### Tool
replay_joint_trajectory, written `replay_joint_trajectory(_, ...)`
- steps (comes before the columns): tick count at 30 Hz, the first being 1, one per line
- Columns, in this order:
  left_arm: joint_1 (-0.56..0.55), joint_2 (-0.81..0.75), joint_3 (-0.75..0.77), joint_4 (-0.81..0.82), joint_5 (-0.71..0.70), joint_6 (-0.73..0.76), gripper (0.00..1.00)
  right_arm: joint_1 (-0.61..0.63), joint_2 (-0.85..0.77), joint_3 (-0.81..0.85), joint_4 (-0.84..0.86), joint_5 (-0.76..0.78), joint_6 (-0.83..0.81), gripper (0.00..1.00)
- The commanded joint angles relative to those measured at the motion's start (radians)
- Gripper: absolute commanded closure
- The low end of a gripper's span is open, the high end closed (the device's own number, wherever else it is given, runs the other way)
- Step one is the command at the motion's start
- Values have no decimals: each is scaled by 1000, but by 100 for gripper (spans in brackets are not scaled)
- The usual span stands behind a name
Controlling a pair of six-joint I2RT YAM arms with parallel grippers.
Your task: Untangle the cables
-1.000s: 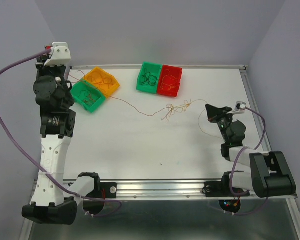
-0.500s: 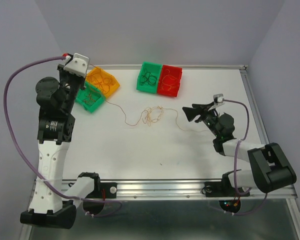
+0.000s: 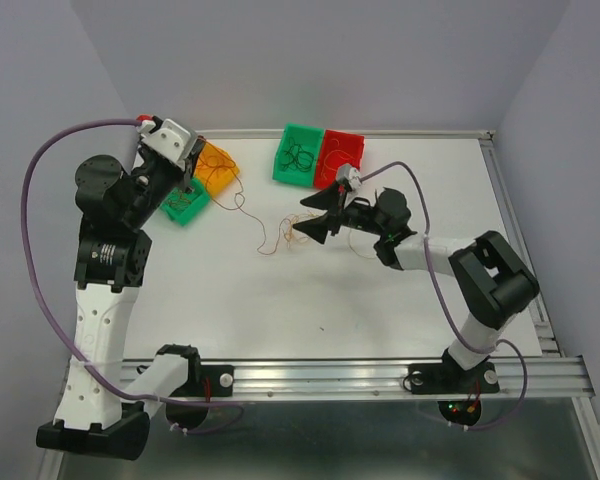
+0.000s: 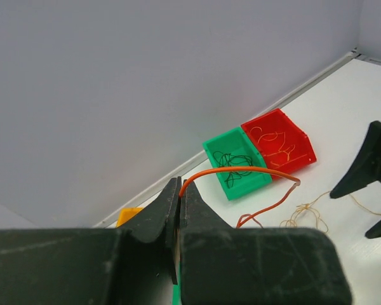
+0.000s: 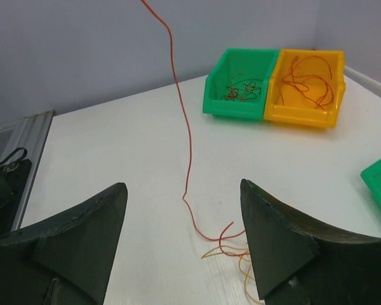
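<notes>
left jaws pinching orange wire (image 4: 241, 169), now at 10 o'clock by bins (image 3: 185, 208) | right jaws spread, swung from 3 o'clock over tangle (image 4: 307, 213) at desk (image 3: 310, 300) centre | wire slackened; separation pull probably next

On a white table (image 3: 380, 310), a green bin (image 3: 292, 180) touching a red bin (image 3: 345, 135) near the back edge, plus an orange bin (image 5: 301, 119) touching a second green bin (image 5: 232, 113) at back left.

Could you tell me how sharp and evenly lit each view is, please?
Top external view: even light, but the tangled cables are barely resolved. Left wrist view: the left gripper looms dark. Right wrist view: the right gripper is soft, the orange wire crisp.
</notes>
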Motion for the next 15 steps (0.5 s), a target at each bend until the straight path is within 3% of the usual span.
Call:
replay_joint_trajectory(1,-7,-15,49,33,49,-29,97,34,133,171,6,-66,-22,21)
replay_joint_trajectory(9,-12,-50,46,30,56,-31,96,94,345,395,-9,-104,2,19)
replay_joint_trajectory(15,-12,-82,35,27,57,-31,96,137,454,522,-74,-49,-33,19)
